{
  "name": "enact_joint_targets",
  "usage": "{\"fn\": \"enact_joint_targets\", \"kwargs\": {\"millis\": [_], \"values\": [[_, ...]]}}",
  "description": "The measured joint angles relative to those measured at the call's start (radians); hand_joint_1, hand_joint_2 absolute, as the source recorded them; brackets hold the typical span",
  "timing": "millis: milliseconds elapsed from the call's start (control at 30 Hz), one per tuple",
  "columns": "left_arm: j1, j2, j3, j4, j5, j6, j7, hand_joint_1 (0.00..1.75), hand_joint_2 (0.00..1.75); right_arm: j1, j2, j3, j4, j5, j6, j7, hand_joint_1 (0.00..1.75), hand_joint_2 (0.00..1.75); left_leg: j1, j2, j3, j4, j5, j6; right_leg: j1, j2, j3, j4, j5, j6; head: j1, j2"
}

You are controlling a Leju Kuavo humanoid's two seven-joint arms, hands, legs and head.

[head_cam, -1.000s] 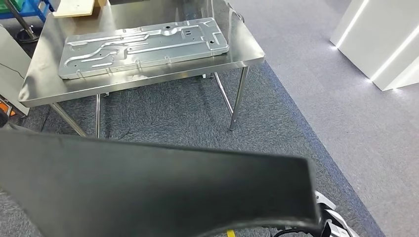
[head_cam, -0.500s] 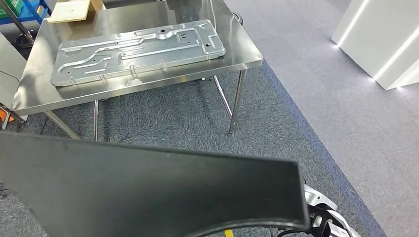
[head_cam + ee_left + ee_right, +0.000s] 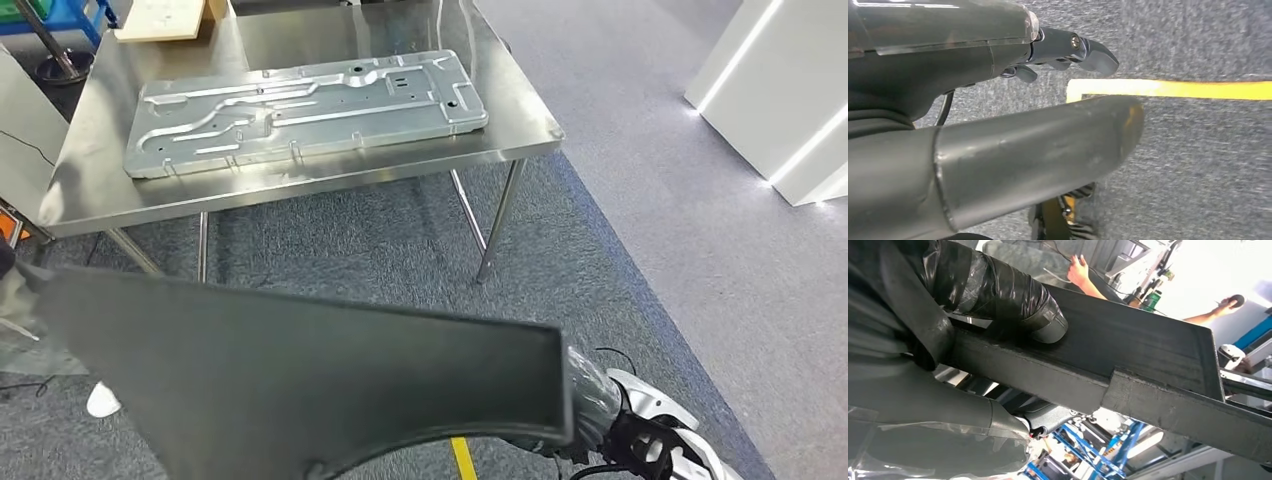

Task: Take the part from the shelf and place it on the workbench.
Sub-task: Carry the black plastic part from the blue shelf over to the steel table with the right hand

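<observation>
The part (image 3: 300, 390) is a large flat dark panel, held low across the front of the head view. In the right wrist view my right hand (image 3: 973, 335) grips the part (image 3: 1148, 350) along its edge, thumb on top. My right wrist (image 3: 640, 435) shows past the panel's right end. In the left wrist view my left hand (image 3: 1048, 100) has its thumb and fingers (image 3: 1088, 50) apart, with carpet between them and nothing in it. The steel workbench (image 3: 300, 182) stands ahead, past a strip of carpet.
A long stamped metal plate (image 3: 300, 110) sits on the workbench, and a wooden board (image 3: 165, 18) lies at its far left corner. White lit units (image 3: 790, 100) stand to the right. Yellow floor tape (image 3: 1173, 89) runs below. A person's arm (image 3: 1083, 275) is nearby, and a white shoe (image 3: 100, 400).
The whole view has shifted: the workbench now sits further right and lower in the picture. The panel's right end has drawn leftward, baring more of my right wrist.
</observation>
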Motion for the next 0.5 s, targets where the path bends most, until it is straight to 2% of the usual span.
{"fn": "enact_joint_targets", "kwargs": {"millis": [33, 67, 133, 200, 233, 267, 333, 367, 400, 433, 467, 500], "values": [[0.0, -0.002, 0.001, 0.0, 0.0, 0.0, -0.001, 0.0, 0.0, 0.0, -0.003, -0.002, -0.003, -0.002, 0.002, 0.0, 1.75, 1.75, -0.002, -0.001, 0.01, -0.001, -0.01, -0.002, 0.006, 0.001, 0.017, -0.057, 0.033, -0.011, 0.0, 0.0], [-0.001, -0.003, 0.001, 0.0, 0.0, 0.0, -0.002, 0.0, 0.0, 0.0, -0.005, -0.004, -0.006, -0.003, 0.003, 0.0, 1.75, 1.75, -0.002, -0.002, 0.015, -0.002, -0.019, -0.006, 0.011, 0.002, 0.03, -0.097, 0.054, -0.018, 0.0, 0.0], [-0.004, -0.005, 0.003, 0.001, 0.0, 0.0, -0.004, 0.0, 0.0, 0.0, -0.006, -0.004, -0.01, -0.004, 0.004, 0.002, 1.75, 1.75, -0.002, 0.0, 0.023, -0.001, -0.024, -0.016, 0.014, 0.004, 0.041, -0.12, 0.048, -0.025, 0.001, 0.0], [-0.006, -0.003, 0.003, 0.0, 0.0, 0.0, -0.005, 0.0, 0.0, -0.002, -0.006, -0.004, -0.014, -0.004, 0.004, 0.004, 1.75, 1.75, -0.002, 0.006, 0.023, 0.027, -0.018, -0.025, 0.008, 0.004, 0.066, -0.137, 0.042, -0.03, 0.001, 0.0], [-0.007, -0.004, 0.003, 0.0, -0.001, -0.001, -0.005, 0.0, 0.0, -0.004, -0.006, -0.004, -0.015, -0.004, 0.004, 0.005, 1.75, 1.75, -0.001, 0.01, 0.006, 0.064, -0.014, -0.03, 0.004, 0.002, 0.083, -0.145, 0.035, -0.034, 0.0, 0.0], [-0.009, -0.004, 0.003, 0.0, -0.001, -0.001, -0.005, 0.0, 0.0, -0.006, -0.006, -0.004, -0.016, -0.004, 0.004, 0.006, 1.75, 1.75, 0.001, 0.013, -0.024, 0.117, -0.019, -0.035, 0.0, 0.0, 0.099, -0.153, 0.029, -0.036, 0.0, 0.0], [-0.009, -0.005, 0.003, 0.0, -0.001, -0.001, -0.005, 0.0, 0.0, -0.008, -0.005, -0.003, -0.017, -0.003, 0.004, 0.008, 1.75, 1.75, 0.01, 0.016, -0.108, 0.235, -0.062, -0.05, -0.006, -0.004, 0.125, -0.16, 0.011, -0.035, 0.0, 0.0], [-0.007, -0.005, 0.003, 0.0, -0.001, -0.001, -0.005, 0.0, 0.0, -0.007, -0.005, -0.002, -0.016, -0.003, 0.004, 0.009, 1.75, 1.75, 0.016, 0.018, -0.146, 0.272, -0.091, -0.058, -0.01, -0.004, 0.138, -0.162, 0.0, -0.031, 0.0, 0.0], [-0.005, -0.005, 0.003, 0.0, -0.001, 0.0, -0.004, 0.0, 0.0, -0.007, -0.005, -0.001, -0.016, -0.003, 0.004, 0.01, 1.75, 1.75, 0.021, 0.019, -0.173, 0.284, -0.111, -0.066, -0.015, -0.004, 0.152, -0.162, -0.012, -0.026, 0.0, 0.0], [-0.003, -0.004, 0.003, 0.0, -0.001, 0.0, -0.004, 0.0, 0.0, -0.007, -0.004, -0.001, -0.016, -0.003, 0.004, 0.011, 1.75, 1.75, 0.027, 0.02, -0.186, 0.267, -0.108, -0.074, -0.021, -0.004, 0.169, -0.162, -0.024, -0.02, 0.0, 0.0], [-0.001, -0.004, 0.003, 0.0, -0.001, 0.0, -0.004, 0.0, 0.0, -0.006, -0.004, 0.0, -0.016, -0.003, 0.004, 0.011, 1.75, 1.75, 0.033, 0.022, -0.187, 0.223, -0.078, -0.081, -0.026, -0.005, 0.186, -0.161, -0.038, -0.013, 0.0, 0.0], [0.0, -0.005, 0.003, 0.0, -0.001, 0.0, -0.004, 0.0, 0.0, -0.006, -0.003, 0.0, -0.016, -0.003, 0.004, 0.011, 1.75, 1.75, 0.04, 0.026, -0.182, 0.164, -0.022, -0.088, -0.031, -0.005, 0.202, -0.16, -0.052, -0.005, 0.0, 0.0]]}}
